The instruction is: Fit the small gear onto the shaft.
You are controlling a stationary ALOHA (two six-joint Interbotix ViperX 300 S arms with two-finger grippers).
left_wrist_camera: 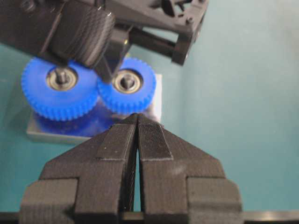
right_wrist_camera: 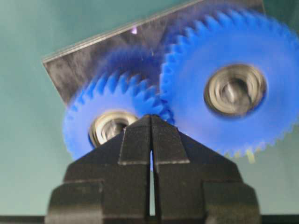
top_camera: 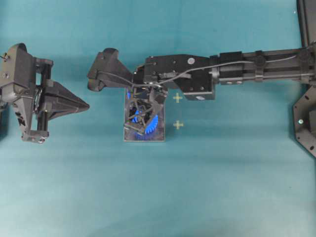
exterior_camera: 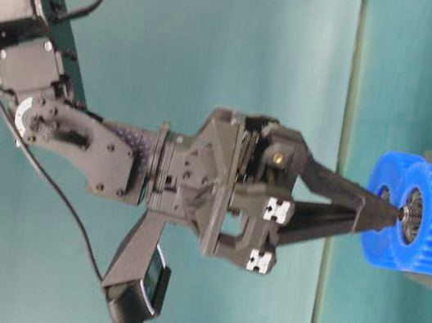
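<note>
Your right fingers [right_wrist_camera: 151, 122] are pressed together, tips poised over the small gear [left_wrist_camera: 127, 85], which sits on its shaft [left_wrist_camera: 127, 83] on the grey plate [left_wrist_camera: 156, 100], teeth meshed with the larger gear [left_wrist_camera: 58, 91]. Your left fingers [left_wrist_camera: 137, 122] are also pressed together, empty, apart from the plate above the bench [top_camera: 222, 187].

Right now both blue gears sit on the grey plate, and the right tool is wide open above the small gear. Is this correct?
Not quite. The right tool is shut, fingers pressed together with its tip at the small gear; the right wrist view shows this. The rest holds: both the small gear and the larger gear sit on the grey plate.
</note>
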